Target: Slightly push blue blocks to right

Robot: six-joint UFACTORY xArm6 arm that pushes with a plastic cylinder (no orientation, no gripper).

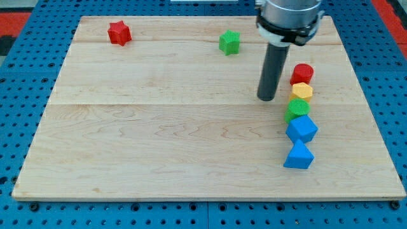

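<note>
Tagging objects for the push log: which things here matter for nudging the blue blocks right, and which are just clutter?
Job:
- blue cube
- blue triangular block, toward the view's bottom from the cube
- my tip, to the view's left of the column, above both blues

Lying about:
- red cylinder
- yellow block
- green block
- green star
- red star

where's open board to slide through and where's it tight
Open: the wide middle and the view's left, below the red star and green star. Tight: the view's right, where red cylinder, yellow block, green block, blue cube and blue wedge stack in a column, my tip just left of it.
</note>
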